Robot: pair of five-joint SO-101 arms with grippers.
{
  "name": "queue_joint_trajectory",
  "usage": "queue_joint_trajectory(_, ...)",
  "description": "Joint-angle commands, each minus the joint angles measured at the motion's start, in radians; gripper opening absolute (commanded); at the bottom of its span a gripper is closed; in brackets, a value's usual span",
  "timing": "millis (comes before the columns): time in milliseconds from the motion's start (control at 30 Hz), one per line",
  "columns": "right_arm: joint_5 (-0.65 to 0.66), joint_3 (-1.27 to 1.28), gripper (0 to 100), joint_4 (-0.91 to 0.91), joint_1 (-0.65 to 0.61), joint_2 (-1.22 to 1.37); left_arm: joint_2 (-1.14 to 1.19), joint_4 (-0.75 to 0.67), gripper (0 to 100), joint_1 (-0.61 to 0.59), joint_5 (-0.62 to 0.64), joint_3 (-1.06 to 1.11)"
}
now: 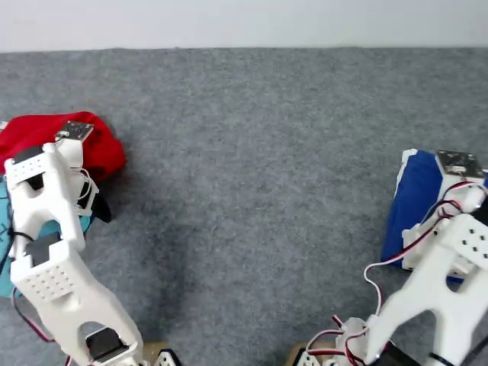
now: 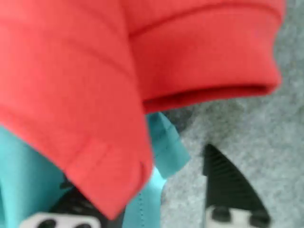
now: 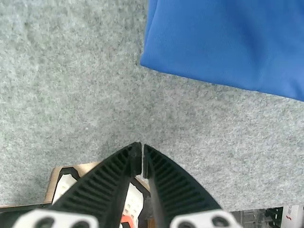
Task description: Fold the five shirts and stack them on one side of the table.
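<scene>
At the left gripper, jaws spread wide, not closed on anything. One black finger out over the grey mat, the other mostly buried under cloth. Draped across that buried finger, a hem of the red shirt; just under it and touching, a fold of the teal shirt. From above, left arm bent over the near left part of the table, wrist right over the two shirts. Red shirt bunched in a soft heap by the left edge, lying on the teal one. Teal cloth peeking out beneath it and along the arm's outer side, partly hidden by the white casing.

At the right gripper, jaws pressed together tip to tip with nothing between them — poised over the mat, apart from any cloth. Just beyond the tips, the blue shirt, flat on the mat with a straight edge and a rounded corner. From above, right arm at the near right; blue shirt at the table's right edge, partly covered by that arm's wrist. Between the red-and-teal heap and the blue shirt, a wide stretch of grey mat — the two well apart, on opposite sides. Beyond the mat's far edge, a pale wall.
</scene>
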Motion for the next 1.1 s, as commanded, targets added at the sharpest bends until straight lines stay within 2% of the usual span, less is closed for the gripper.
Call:
queue_joint_trajectory(0,-0.003,-0.005,0.9,0.042,-0.004,-0.033,0.023,-0.074,5,-0.002,0.015,-0.038)
queue_joint_trajectory(33,-0.003,-0.005,0.9,0.042,-0.004,-0.033,0.021,-0.077,1,0.000,0.005,-0.038)
queue_joint_trajectory(267,-0.003,-0.005,0.9,0.042,-0.004,-0.033,-0.101,0.000,1,0.015,-0.009,-0.065)
queue_joint_trajectory(467,-0.003,-0.005,0.9,0.042,-0.004,-0.033,-0.385,0.017,1,0.069,0.081,-0.067)
queue_joint_trajectory(567,-0.003,-0.005,0.9,0.042,-0.004,-0.033,-0.562,0.017,1,0.138,0.143,-0.067)
queue_joint_trajectory(833,-0.003,-0.005,0.9,0.042,-0.004,-0.033,-0.887,0.011,1,0.437,0.226,-0.067)
queue_joint_trajectory(967,-0.003,-0.005,0.9,0.042,-0.004,-0.033,-0.948,0.000,1,0.677,0.229,-0.067)
queue_joint_trajectory(1067,-0.003,-0.005,0.9,0.042,-0.004,-0.033,-0.947,-0.066,1,0.864,0.230,-0.059)
